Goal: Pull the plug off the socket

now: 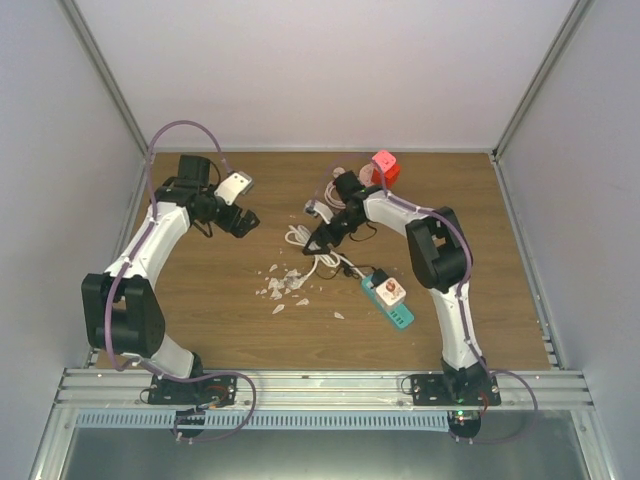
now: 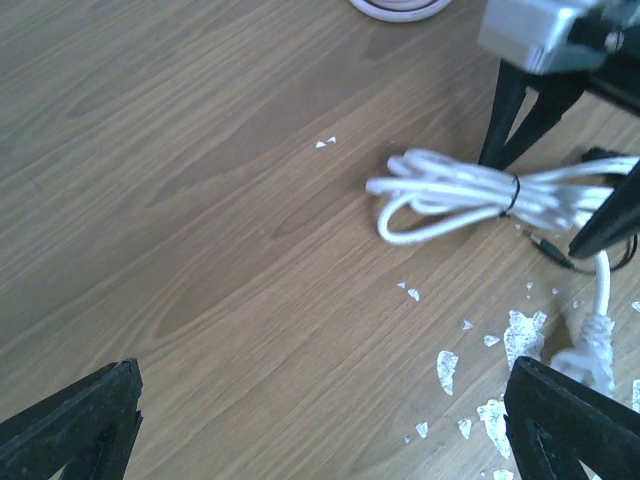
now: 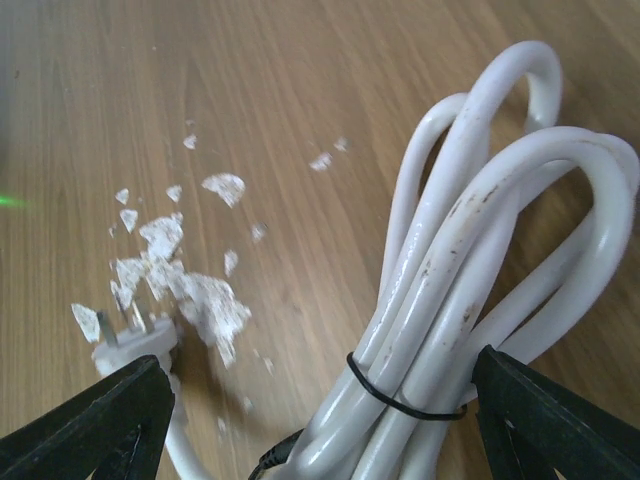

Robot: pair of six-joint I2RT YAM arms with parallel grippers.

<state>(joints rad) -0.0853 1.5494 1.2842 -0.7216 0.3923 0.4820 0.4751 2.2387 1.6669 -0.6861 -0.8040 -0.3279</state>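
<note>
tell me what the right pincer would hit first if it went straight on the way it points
Probably the coiled white cable, lying just ahead of the open right pincer; depth is unclear.

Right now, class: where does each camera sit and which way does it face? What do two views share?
Top external: above and behind the bases, looking down on the table; both arms show whole, with left gripper and right gripper.
Left wrist: low over the table, facing the coiled white cable; its own fingers fill the bottom corners.
Right wrist: close above that cable; its fingers stand either side.
Shared: both wrist views show the cable and white flakes.
</note>
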